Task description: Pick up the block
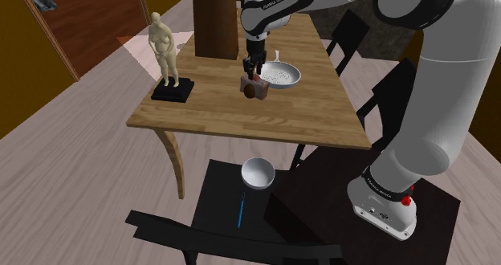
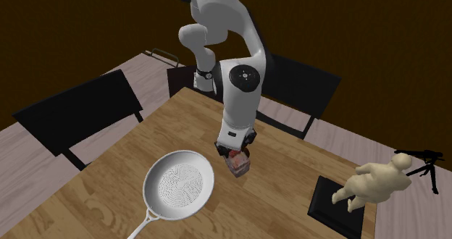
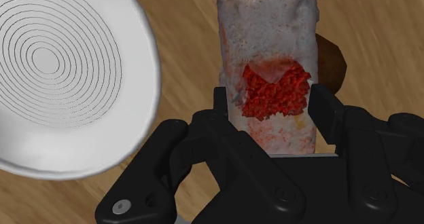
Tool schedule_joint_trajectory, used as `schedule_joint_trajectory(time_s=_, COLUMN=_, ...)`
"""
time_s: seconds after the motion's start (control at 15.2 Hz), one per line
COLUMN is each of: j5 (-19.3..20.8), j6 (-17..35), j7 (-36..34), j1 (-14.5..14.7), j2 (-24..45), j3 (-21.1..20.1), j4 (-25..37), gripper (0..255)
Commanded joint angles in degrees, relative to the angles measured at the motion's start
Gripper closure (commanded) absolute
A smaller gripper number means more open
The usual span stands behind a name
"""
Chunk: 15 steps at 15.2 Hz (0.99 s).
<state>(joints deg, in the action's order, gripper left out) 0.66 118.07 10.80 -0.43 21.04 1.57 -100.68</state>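
Clearly my tool point(image 3: 270, 102) is pinching the mottled white-and-red block point(image 3: 268, 39), with a white pan point(image 3: 61, 73) just beside it.

One wooden table point(image 1: 321, 119) carries one white frying pan point(image 2: 179, 183), one pale statuette point(image 1: 164, 50) of a standing figure on its single black base, one whitish block point(image 3: 268, 46) with one red patch, and one small brown lump point(image 3: 333, 60) just beside that block. The shoulder view counts three black chairs point(image 1: 233, 195), with one white bowl point(image 1: 258, 173) and one blue pen point(image 1: 241, 209) on the nearest. There is one black tripod point(image 2: 424, 161), and one white arm point(image 2: 239, 93) bearing one gripper point(image 3: 272, 104) with two black fingers point(image 3: 326, 110).
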Motion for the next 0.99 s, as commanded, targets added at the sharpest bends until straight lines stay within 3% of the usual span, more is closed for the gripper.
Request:
schedule_joint_trajectory(time_s=0.0, j5=0.03, j6=-0.05, j7=-0.03, j1=0.00, j2=-0.10, j3=0.02, j4=-0.11, gripper=255)
schedule_joint_trajectory(time_s=0.92, j5=0.07, j6=-9.54, j7=0.08, j1=0.03, j2=-3.62, j3=0.05, j4=5.86, gripper=255)
